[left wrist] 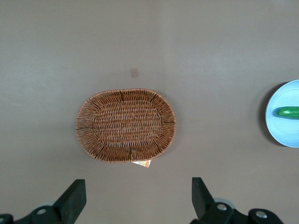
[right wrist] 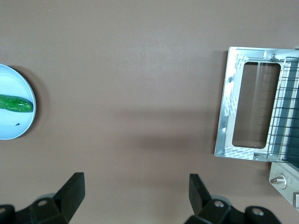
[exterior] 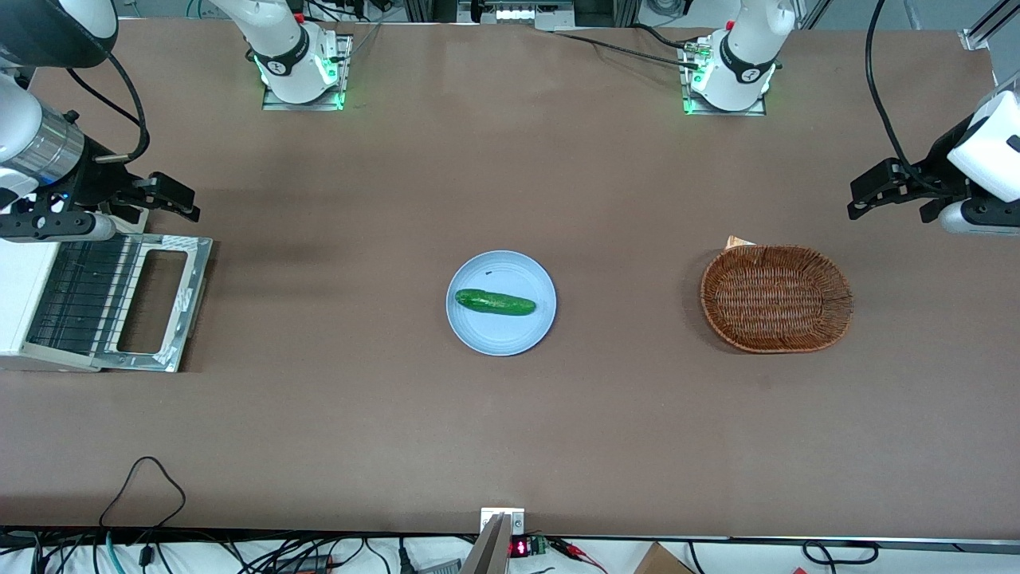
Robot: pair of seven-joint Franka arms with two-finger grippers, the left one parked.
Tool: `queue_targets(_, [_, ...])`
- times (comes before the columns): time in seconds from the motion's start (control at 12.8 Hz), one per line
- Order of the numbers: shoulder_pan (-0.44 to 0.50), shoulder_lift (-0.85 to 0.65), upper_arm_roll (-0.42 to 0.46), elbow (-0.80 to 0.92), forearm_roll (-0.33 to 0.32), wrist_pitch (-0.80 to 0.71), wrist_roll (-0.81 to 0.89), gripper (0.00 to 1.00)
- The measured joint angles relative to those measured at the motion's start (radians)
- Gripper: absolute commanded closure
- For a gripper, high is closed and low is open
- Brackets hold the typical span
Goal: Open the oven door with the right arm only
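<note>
one oven door (exterior: 151,301) flat open, jaws (right wrist: 135,198) spread above table

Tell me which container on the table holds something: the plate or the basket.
The blue plate: a cucumber lies on it. The wicker basket shows only bare weave.

Green cucumber (exterior: 495,302) on pale blue plate (exterior: 478,333), empty brown wicker basket (exterior: 776,298) toward parked arm's end
</note>
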Motion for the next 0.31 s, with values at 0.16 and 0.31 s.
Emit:
queue_targets(0.16, [-0.001, 0.0, 0.0, 0.0, -0.002, -0.004, 0.0, 0.01])
queue_targets(0.31, [-0.002, 0.0, 0.0, 0.0, -0.002, -0.005, 0.0, 0.01])
